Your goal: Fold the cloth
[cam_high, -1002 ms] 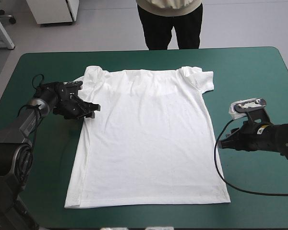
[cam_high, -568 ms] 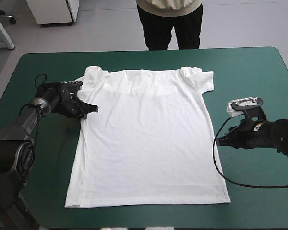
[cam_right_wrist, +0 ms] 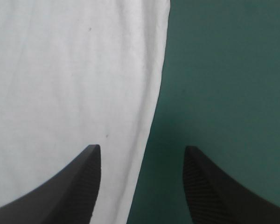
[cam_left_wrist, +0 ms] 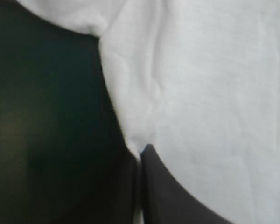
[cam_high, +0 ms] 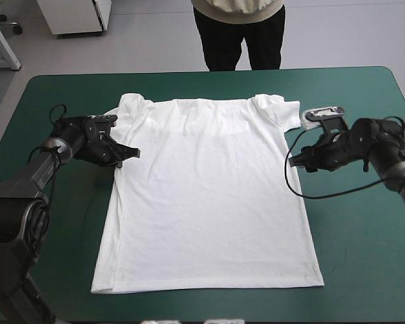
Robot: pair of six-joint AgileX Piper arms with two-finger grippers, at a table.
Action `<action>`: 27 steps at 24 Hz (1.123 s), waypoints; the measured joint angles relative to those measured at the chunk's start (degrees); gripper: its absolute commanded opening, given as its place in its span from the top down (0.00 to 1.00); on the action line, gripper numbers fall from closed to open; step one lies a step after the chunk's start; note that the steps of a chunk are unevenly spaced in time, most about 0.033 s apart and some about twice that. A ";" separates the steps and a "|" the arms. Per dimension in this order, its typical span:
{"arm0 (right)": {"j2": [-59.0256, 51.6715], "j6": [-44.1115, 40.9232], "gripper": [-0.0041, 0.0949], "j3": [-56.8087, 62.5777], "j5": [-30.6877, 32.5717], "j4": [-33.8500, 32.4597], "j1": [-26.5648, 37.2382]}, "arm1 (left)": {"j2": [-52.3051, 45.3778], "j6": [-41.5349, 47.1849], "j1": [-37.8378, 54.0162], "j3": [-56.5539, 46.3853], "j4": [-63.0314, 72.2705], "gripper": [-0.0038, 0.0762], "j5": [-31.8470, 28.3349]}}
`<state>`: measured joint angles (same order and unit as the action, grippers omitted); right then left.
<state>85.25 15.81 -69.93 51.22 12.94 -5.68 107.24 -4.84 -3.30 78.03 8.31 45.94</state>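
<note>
T-shirt (cam_high: 206, 196) spread flat mid tabletop (cam_high: 364, 256), collar far. Right gripper (cam_high: 295, 160) has swung farther and leftward to right side edge below sleeve, fingers wide astride it. Left gripper (cam_high: 128, 154) unmoved, pinching left edge under sleeve. Matched grasp seems near.

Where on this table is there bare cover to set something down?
Bare teal-green cover lies between the T-shirt and the far edge, widest at the far right corner. There is more right of the shirt's hem, near the front edge. Both shirt sides are crowded: the left gripper and right gripper sit there.
</note>
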 measured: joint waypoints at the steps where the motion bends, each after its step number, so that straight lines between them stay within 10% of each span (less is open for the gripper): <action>1: 2.11 0.00 0.43 -2.03 0.24 -0.06 -0.26 | 0.00 0.00 0.00 0.00 0.00 0.96 0.02; 21: 30.21 -3.78 0.54 -21.71 0.46 -7.18 -4.58 | 0.13 -0.06 0.00 0.16 0.00 0.96 0.30; 27: 30.89 -3.03 0.79 -22.37 2.38 -7.38 -4.48 | 0.13 -0.06 0.00 0.16 0.00 0.96 0.30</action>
<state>116.14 12.78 -92.30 53.60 5.55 -10.15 107.37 -4.90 -3.30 78.19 8.31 46.25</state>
